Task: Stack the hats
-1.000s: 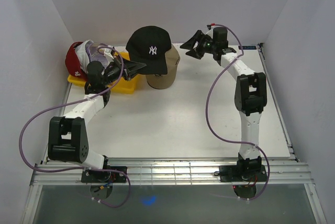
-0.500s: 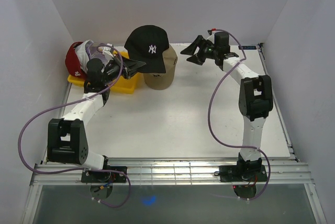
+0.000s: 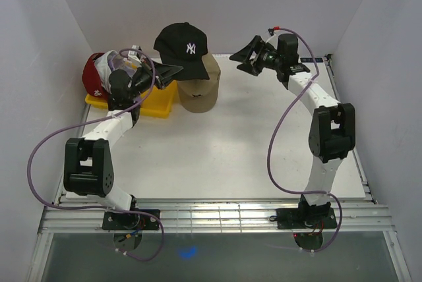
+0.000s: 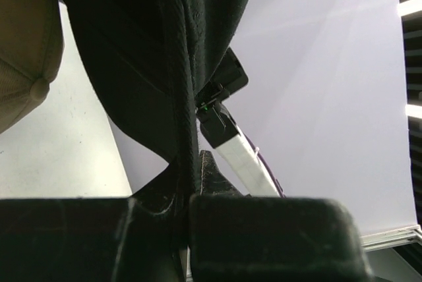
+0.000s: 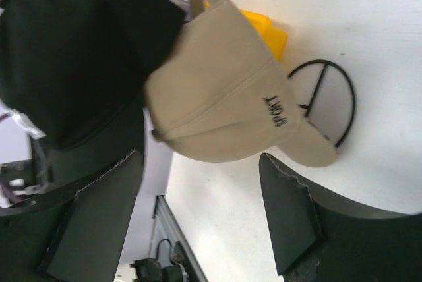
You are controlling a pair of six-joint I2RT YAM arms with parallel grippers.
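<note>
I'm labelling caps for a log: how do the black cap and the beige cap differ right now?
The black cap carries a white NY; the beige cap has small dark lettering on its side. The black cap is held up, its brim pinched in the left gripper; the beige cap sits lower, ungripped. Both are curved-brim baseball caps.

At the far centre of the white worktop (image 3: 224, 157), the black fabric NY baseball cap (image 3: 184, 46) hangs above the beige fabric baseball cap (image 3: 200, 91), slightly to its left. The beige cap sits over the black wire dome stand (image 5: 323, 97). Left of them lies the flat yellow tray (image 3: 158, 105), with the red fabric cap (image 3: 93, 78) at its far-left end.
</note>
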